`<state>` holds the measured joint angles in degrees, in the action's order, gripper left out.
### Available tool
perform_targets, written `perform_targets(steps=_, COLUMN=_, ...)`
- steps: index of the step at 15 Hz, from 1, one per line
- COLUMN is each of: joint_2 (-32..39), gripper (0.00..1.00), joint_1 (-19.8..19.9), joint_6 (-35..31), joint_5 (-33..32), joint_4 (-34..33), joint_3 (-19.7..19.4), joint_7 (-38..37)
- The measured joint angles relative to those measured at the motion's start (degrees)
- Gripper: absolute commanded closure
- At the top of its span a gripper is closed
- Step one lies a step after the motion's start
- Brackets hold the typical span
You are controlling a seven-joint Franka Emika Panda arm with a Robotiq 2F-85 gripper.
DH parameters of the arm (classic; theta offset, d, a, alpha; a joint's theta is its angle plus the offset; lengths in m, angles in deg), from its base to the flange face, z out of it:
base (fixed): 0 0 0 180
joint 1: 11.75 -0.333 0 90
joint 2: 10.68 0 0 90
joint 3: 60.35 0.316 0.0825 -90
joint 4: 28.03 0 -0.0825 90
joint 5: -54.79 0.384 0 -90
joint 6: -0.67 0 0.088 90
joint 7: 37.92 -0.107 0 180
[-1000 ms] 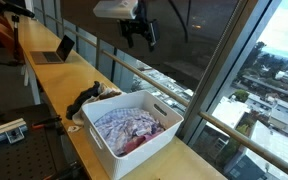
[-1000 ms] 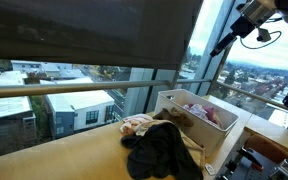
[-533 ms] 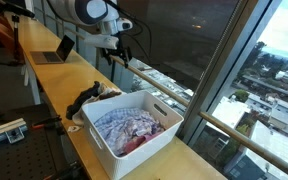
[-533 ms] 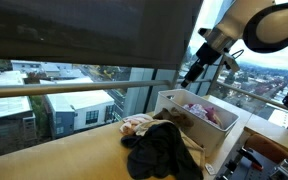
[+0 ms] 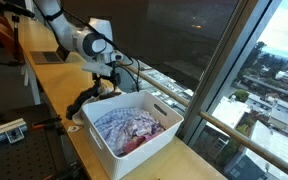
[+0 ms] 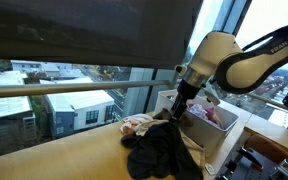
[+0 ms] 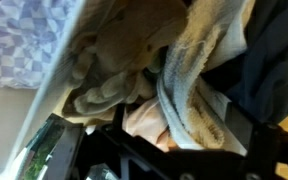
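A heap of clothes lies on the wooden counter beside a white laundry basket (image 5: 162, 108) (image 6: 227, 128) that holds lilac and red laundry (image 5: 129, 128). The heap has a dark garment (image 5: 87, 101) (image 6: 164, 152) and pale pieces (image 6: 134, 125). My gripper (image 5: 107, 88) (image 6: 181, 113) hangs low over the heap, right at the basket's end wall, and it is open. In the wrist view a beige towel (image 7: 189, 90) and a cream cloth (image 7: 109, 92) fill the space ahead of the gripper (image 7: 179, 142); the dark garment (image 7: 274, 60) lies to the right. Nothing is gripped.
An open laptop (image 5: 56, 50) stands farther back on the counter (image 5: 44, 85). Tall windows and a railing (image 5: 174, 85) run along the counter's far edge. The basket wall (image 7: 39, 110) is close on one side of the gripper.
The arm has come down from high above the basket to the clothes heap beside it. The jaws stayed open throughout.
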<state>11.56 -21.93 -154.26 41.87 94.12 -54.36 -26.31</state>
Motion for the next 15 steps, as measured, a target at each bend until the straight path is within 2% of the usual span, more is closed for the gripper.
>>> perform_targets(steps=9, joint_2=8.1, gripper=0.00, joint_1=-3.5, joint_6=1.0, joint_5=1.5, joint_4=-1.7, joint_3=4.3, joint_7=-3.3)
perform_targets(steps=15, joint_2=12.1, gripper=0.00, joint_1=-1.9, joint_6=1.0, joint_5=2.4, joint_4=-1.7, joint_3=4.2, joint_7=-3.3)
